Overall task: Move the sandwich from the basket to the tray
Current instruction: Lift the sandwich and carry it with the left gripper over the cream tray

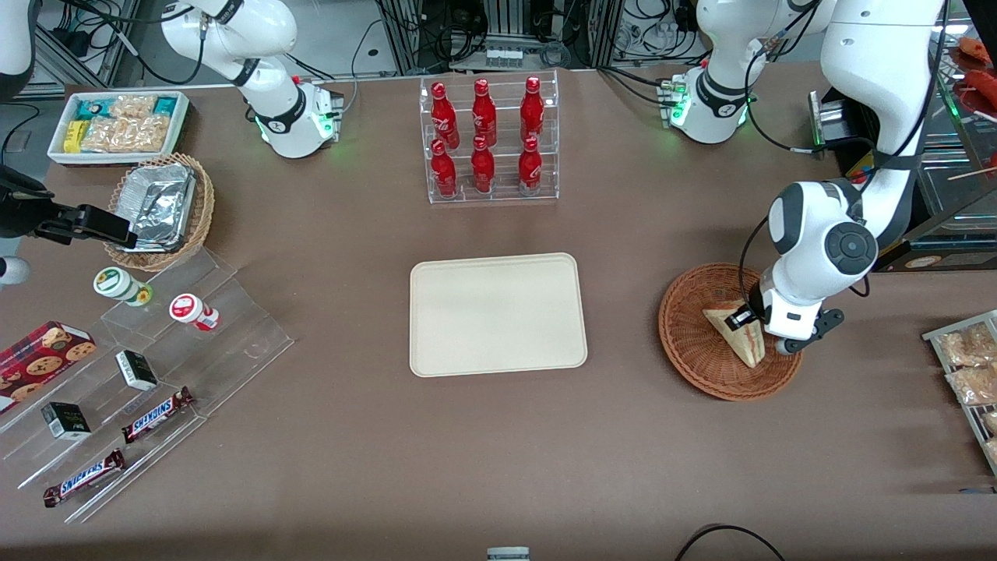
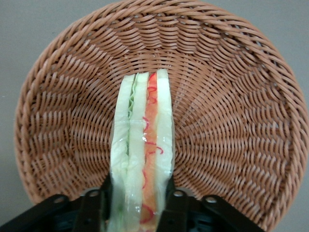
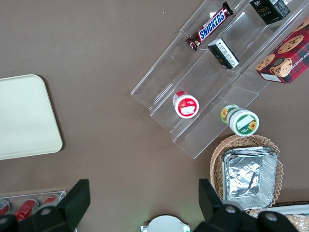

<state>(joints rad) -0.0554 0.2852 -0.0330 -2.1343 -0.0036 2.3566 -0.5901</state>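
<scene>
The sandwich [image 1: 738, 335] is a pale wedge with green and red-orange filling, lying in the round reddish-brown basket [image 1: 693, 354] toward the working arm's end of the table. My left gripper [image 1: 752, 326] reaches down into the basket and is shut on the sandwich. In the left wrist view the black fingers [image 2: 176, 203] press against both bread faces of the sandwich [image 2: 142, 140], whose cut edge faces up toward the wrist camera. The cream-beige tray [image 1: 498, 312] lies flat at the table's middle with nothing on it, and its corner also shows in the right wrist view [image 3: 24, 116].
A clear rack of red bottles [image 1: 491, 140] stands farther from the front camera than the tray. Toward the parked arm's end are a tan wicker basket with foil containers [image 1: 160, 206], a white snack bin [image 1: 117, 125] and acrylic steps with snacks [image 1: 156, 374]. Packets on a rack [image 1: 970, 374] sit beside the basket.
</scene>
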